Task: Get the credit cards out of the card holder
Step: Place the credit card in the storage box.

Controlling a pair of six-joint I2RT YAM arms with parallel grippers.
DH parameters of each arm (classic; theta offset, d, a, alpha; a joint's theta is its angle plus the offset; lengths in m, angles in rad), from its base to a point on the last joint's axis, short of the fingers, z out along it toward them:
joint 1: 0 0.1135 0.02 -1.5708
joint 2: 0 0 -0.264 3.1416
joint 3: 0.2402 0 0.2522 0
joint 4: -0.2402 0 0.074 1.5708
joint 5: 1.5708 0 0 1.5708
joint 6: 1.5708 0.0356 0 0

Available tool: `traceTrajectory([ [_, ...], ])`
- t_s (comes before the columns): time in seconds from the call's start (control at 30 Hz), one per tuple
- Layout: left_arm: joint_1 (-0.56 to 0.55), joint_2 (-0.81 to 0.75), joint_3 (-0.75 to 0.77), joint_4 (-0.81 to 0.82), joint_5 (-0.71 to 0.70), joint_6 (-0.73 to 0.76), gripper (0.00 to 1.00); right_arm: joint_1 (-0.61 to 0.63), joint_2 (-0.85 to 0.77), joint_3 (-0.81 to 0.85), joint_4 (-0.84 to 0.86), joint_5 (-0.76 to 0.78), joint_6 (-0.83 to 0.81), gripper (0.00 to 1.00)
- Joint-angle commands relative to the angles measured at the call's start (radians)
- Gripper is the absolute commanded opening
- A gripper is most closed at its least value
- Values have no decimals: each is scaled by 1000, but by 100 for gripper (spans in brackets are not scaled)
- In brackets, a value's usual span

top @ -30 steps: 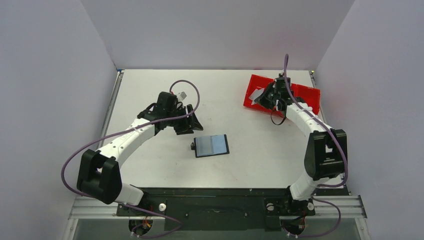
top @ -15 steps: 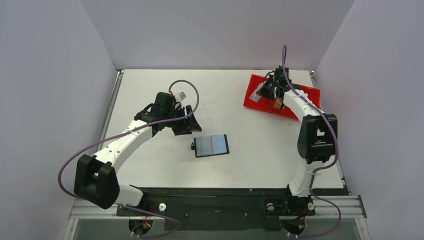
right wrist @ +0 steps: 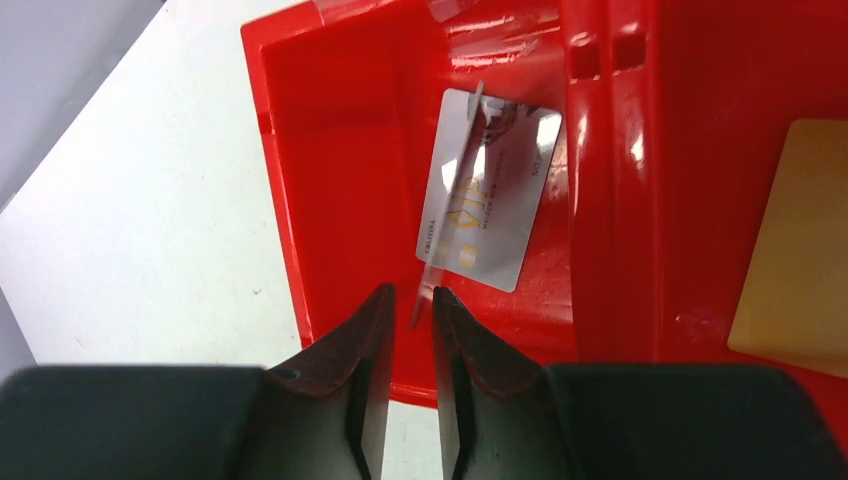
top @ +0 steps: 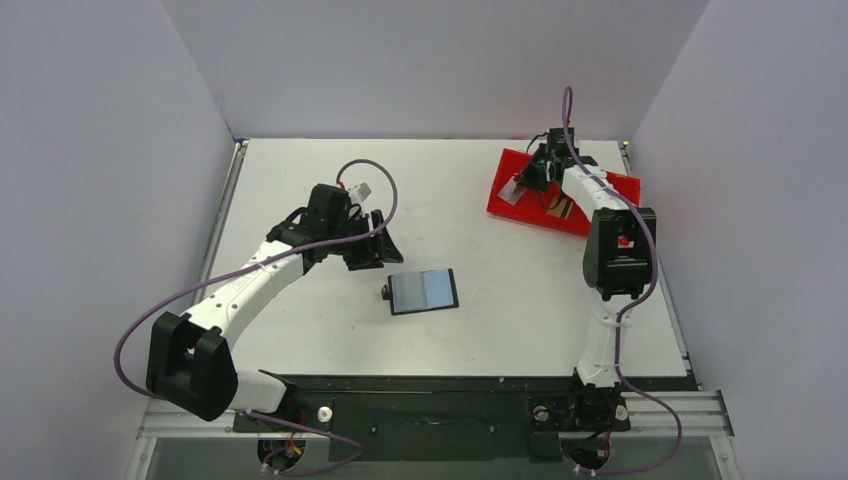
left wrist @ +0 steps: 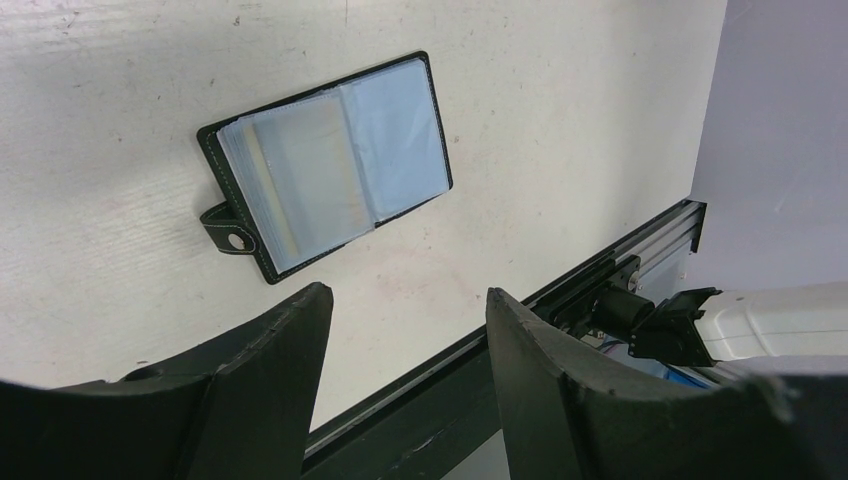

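Observation:
The card holder (top: 424,290) (left wrist: 325,165) lies open and flat at mid-table, its clear sleeves showing a pale card inside. My left gripper (top: 378,250) (left wrist: 405,295) hovers just behind and left of it, open and empty. My right gripper (top: 527,178) (right wrist: 412,292) is over the red tray's left compartment, jaws slightly apart. A thin card (right wrist: 440,240) stands edge-on between its tips, leaning by the right finger, not clamped. A silver credit card (right wrist: 490,190) (top: 513,191) lies flat in that compartment. A gold card (right wrist: 795,270) (top: 560,206) lies in the adjoining one.
The red tray (top: 625,190) (right wrist: 330,150) sits at the back right, close to the right wall. The holder's strap with a snap (left wrist: 228,232) sticks out on its left side. The black rail (left wrist: 600,285) runs along the table's near edge.
The right arm has reached farther back over the red tray and its jaws have parted a little from shut. The left arm has barely shifted; the card holder has not moved.

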Motion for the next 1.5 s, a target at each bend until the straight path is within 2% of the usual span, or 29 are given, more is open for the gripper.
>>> traceTrajectory([
  [0.0,6,-38,31,8,5,11,56,-14,6,86,-28,14,3,22],
  [0.07,5,-38,29,10,5,10,56,-15,1,95,-38,16,3,29],
  [0.27,5,-37,27,12,3,9,56,-14,-60,84,-64,21,1,40],
  [0.63,6,-31,14,37,5,-3,56,21,-287,-74,-81,50,-16,54],
  [1.13,6,-22,-58,70,-15,-23,56,206,-606,-368,-36,134,-10,60],
  [1.47,8,-15,-101,87,-53,-38,56,394,-707,-560,-21,183,19,62],
])
